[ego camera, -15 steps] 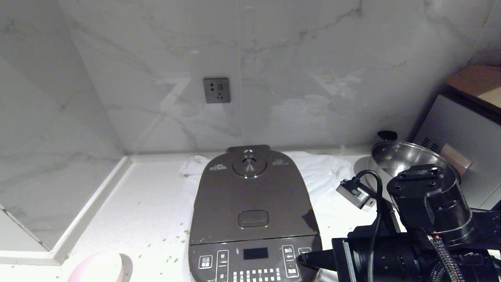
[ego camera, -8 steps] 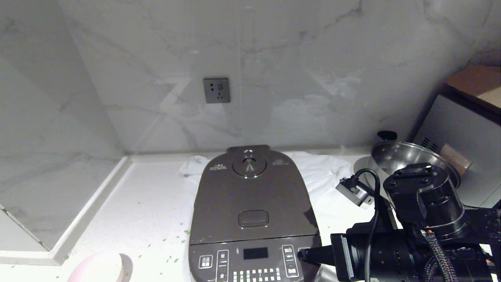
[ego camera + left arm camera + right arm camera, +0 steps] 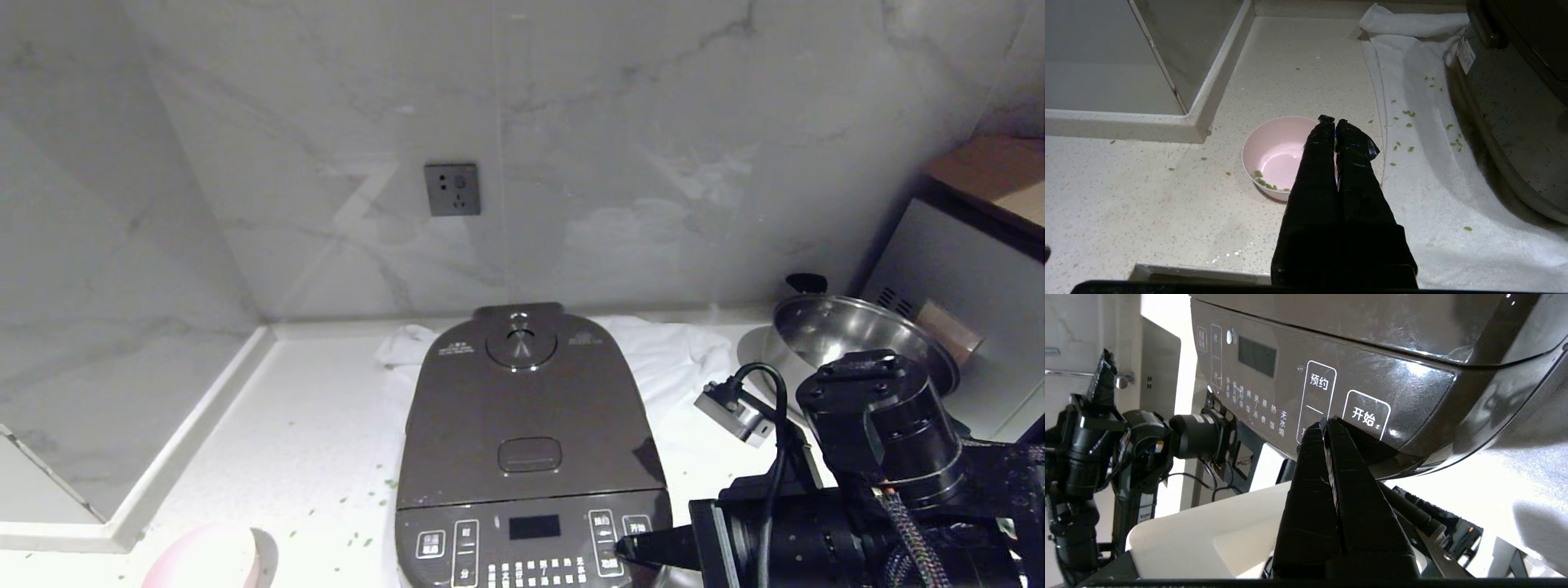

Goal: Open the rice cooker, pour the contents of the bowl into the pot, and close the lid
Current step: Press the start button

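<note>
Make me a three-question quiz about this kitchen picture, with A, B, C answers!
1. Where is the bowl? A left of the rice cooker B on it C in the steel pan
2. What colour is the bowl? A blue B pink C black
3. How is the lid? A shut B wide open C missing

Answers: 1 A, it sits on the counter by the cooker's left side. 2 B, its wall is pale pink. 3 A, it lies flat on the cooker while the right gripper points at the front panel.

Speckled counter [image 3: 1147, 212]: bowl [image 3: 1274, 153], towel [image 3: 1433, 171]
</note>
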Available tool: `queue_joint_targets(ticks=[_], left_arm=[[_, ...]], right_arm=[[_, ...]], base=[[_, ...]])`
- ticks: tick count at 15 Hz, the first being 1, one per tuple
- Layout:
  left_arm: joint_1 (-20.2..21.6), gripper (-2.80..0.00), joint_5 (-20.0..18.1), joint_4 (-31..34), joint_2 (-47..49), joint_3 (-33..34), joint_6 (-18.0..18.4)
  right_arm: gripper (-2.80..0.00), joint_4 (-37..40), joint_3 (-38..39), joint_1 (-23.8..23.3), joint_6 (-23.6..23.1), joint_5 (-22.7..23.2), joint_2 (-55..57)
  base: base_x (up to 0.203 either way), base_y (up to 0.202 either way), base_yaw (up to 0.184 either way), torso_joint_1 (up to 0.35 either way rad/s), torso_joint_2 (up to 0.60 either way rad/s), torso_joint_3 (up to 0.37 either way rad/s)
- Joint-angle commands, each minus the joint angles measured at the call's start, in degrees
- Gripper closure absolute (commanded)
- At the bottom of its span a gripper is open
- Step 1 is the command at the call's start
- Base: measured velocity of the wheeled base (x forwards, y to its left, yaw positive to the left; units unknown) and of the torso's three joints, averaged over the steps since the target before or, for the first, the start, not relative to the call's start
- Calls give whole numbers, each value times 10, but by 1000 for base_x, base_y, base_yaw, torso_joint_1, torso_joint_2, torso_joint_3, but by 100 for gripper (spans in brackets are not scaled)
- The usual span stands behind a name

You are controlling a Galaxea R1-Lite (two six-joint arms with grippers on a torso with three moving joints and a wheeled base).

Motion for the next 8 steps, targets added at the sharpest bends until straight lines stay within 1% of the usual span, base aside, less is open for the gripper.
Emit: queue_joint_targets(ticks=[1, 4, 6, 8], left_arm=[[0, 0, 0, 1, -1, 0, 0], [0, 0, 0, 1, -1, 0, 0], [0, 0, 0, 1, -1, 0, 0], [0, 0, 0, 1, -1, 0, 0]], right_arm=[[0, 2, 3, -3, 4, -1, 10], [0, 0, -5, -6, 2, -6, -5], [0, 0, -18, -18, 1, -9, -37], [0, 7, -43, -27, -2, -35, -79]], base=[[0, 0, 0, 0, 0, 0], [0, 0, 0, 0, 0, 0], [0, 0, 0, 0, 0, 0], [0, 0, 0, 0, 0, 0]])
